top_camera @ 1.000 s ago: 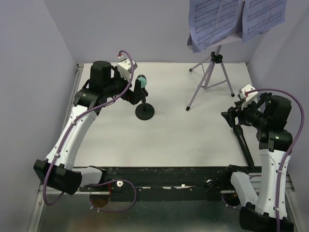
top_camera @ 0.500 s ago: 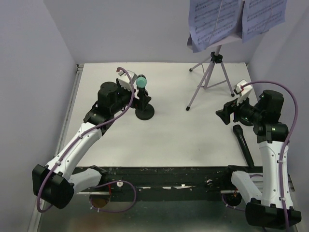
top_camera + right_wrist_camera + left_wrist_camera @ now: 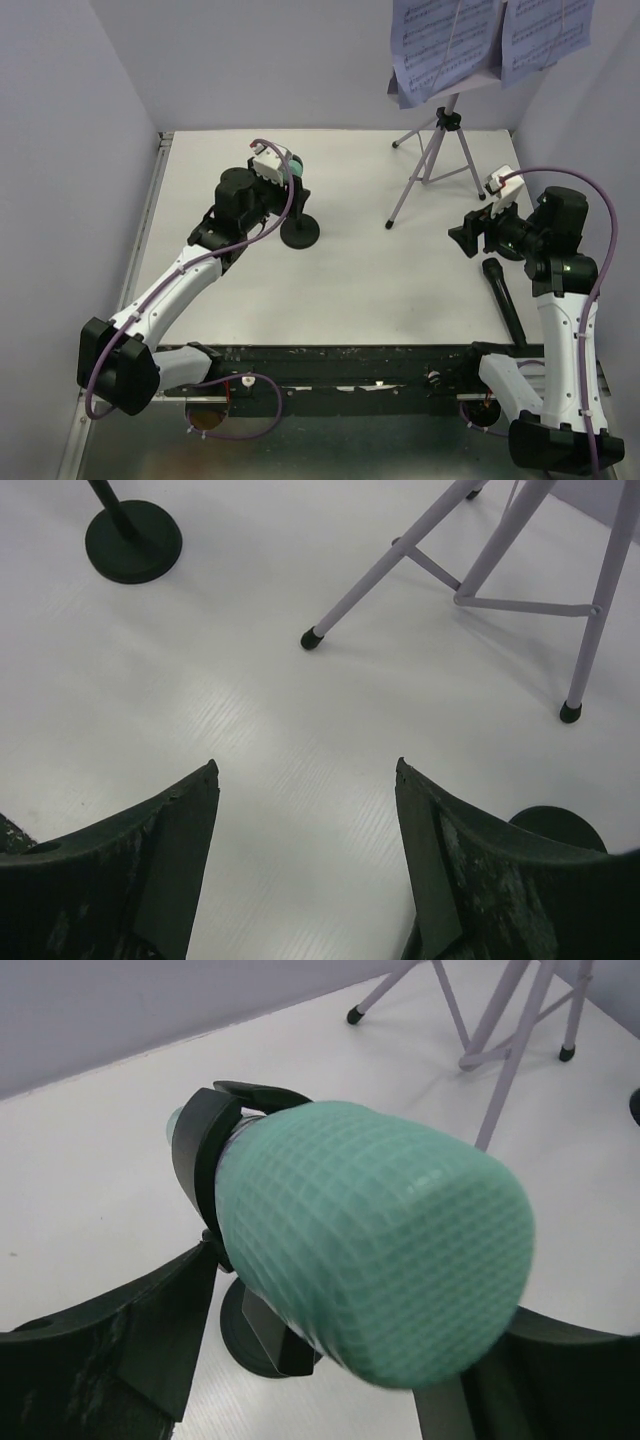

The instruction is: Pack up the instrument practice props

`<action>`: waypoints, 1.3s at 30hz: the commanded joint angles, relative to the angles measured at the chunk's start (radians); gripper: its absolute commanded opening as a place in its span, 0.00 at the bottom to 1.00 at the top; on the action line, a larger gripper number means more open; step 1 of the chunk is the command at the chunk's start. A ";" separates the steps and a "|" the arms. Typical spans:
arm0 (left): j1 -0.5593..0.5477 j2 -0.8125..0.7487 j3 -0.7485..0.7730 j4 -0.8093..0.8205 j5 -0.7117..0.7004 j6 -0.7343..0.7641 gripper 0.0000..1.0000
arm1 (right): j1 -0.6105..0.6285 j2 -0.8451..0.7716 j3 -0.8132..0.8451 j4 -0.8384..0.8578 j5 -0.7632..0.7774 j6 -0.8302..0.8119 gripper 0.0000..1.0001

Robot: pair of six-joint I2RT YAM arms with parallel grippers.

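White tabletop (image 3: 400,290) fills the workspace, boxed in by pale walls, and nothing on it looks packed yet. You are at the first pick: lifting the green microphone (image 3: 370,1250) out of its holder (image 3: 300,232), which stands upright left of centre.

Your left end effector (image 3: 290,185) is right at the microphone's mesh head. In the left wrist view its fingers (image 3: 120,1360) stand wide on either side of the head, with a gap showing on one side, so it reads as open around the head and not gripping it. The holder's black clip (image 3: 205,1150) is wrapped around the microphone's body just behind the head.

Your right end effector (image 3: 305,780) hangs above the right side of the tabletop, spread wide with only bare surface between the fingers. The black microphone (image 3: 503,298) lies flat just beside it, near the right edge. The music stand (image 3: 432,160) is upright at the back right, with the sheet music (image 3: 445,40) resting on its rack.

My read of the next move: close squarely on the green head, then pull along the microphone's axis so it slides free of the clip. The holder looks light, so a sideways tug could tip or drag it.
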 commanded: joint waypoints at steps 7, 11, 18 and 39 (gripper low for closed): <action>0.125 -0.072 -0.042 -0.075 0.384 0.303 0.69 | 0.024 0.058 0.017 0.015 -0.050 0.022 0.77; 0.150 -0.069 -0.042 -0.061 0.424 0.269 0.71 | 0.038 0.080 0.026 0.027 -0.050 0.025 0.77; 0.150 -0.063 -0.050 0.100 0.450 -0.056 0.99 | 0.052 0.091 0.026 0.029 -0.041 0.031 0.77; 0.125 -0.008 -0.059 0.072 0.455 0.062 0.69 | 0.055 0.060 -0.023 0.059 -0.017 0.085 0.77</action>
